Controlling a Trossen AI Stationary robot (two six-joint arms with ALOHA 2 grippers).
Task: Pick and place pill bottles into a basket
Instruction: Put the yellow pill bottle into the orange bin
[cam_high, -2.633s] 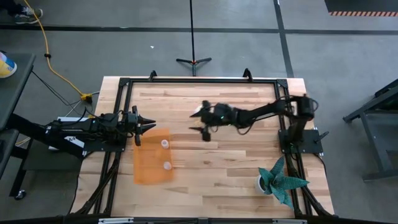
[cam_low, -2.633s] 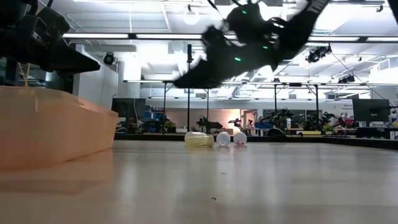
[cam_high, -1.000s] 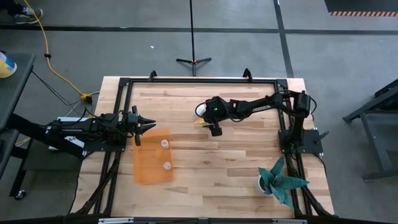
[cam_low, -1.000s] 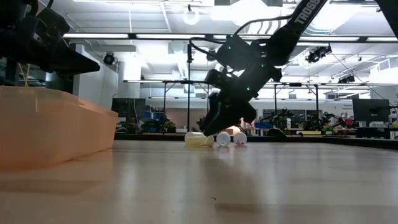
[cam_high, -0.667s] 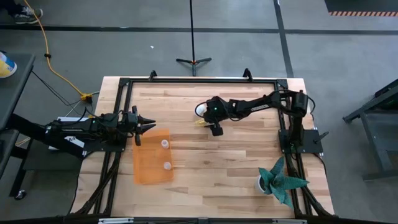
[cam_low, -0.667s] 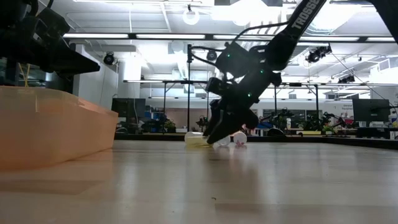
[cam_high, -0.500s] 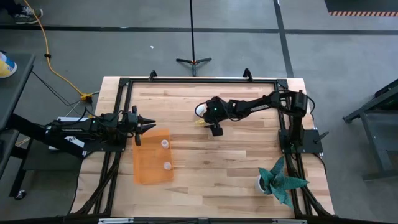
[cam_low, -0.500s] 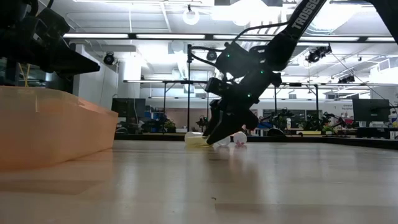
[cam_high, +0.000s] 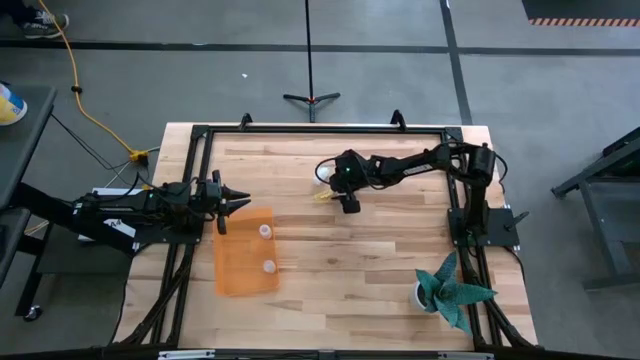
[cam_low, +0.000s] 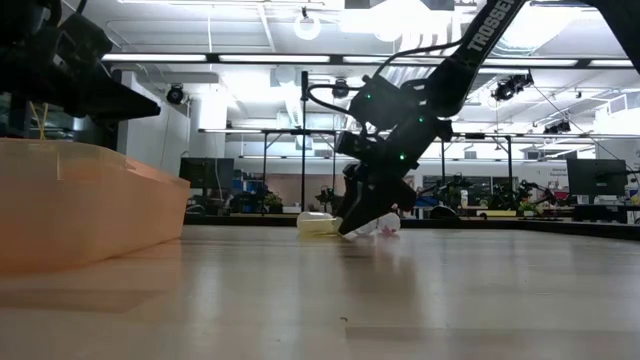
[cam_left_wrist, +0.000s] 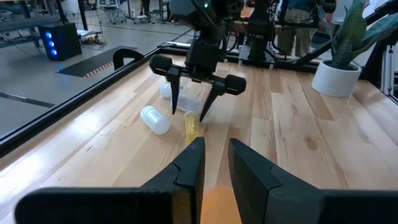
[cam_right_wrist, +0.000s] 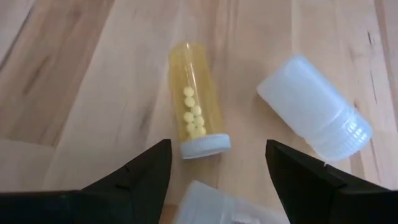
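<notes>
We take the basket (cam_high: 246, 250) as our landmark: the shallow translucent orange tray lying on the wooden table (cam_high: 380, 270) toward its left side. Just left of the basket's far corner, our left gripper (cam_high: 233, 202) waits with its two fingers slightly apart, grasping nothing, its tips pointing over the basket's edge. Inside the basket we see two small white pill bottles, one (cam_high: 265, 231) toward the far end and one (cam_high: 268, 266) nearer the middle.

Well to the right of the basket and farther back on the table, the remaining pill bottles lie on their sides in a close group. We count three there: a yellowish bottle (cam_right_wrist: 194, 106) with small round pills showing through its wall and a white cap, a pale white bottle (cam_right_wrist: 314, 107) just beside it, and a third white bottle (cam_right_wrist: 214, 203) partly under the gripper. Our right gripper (cam_right_wrist: 217, 165) is down over this group with its jaws released and spread wide, one finger on each side of the yellowish bottle's cap end, not closed on it.

Far right of the basket, near the table's front corner, stands a white pot with a teal plant (cam_high: 452, 288).
</notes>
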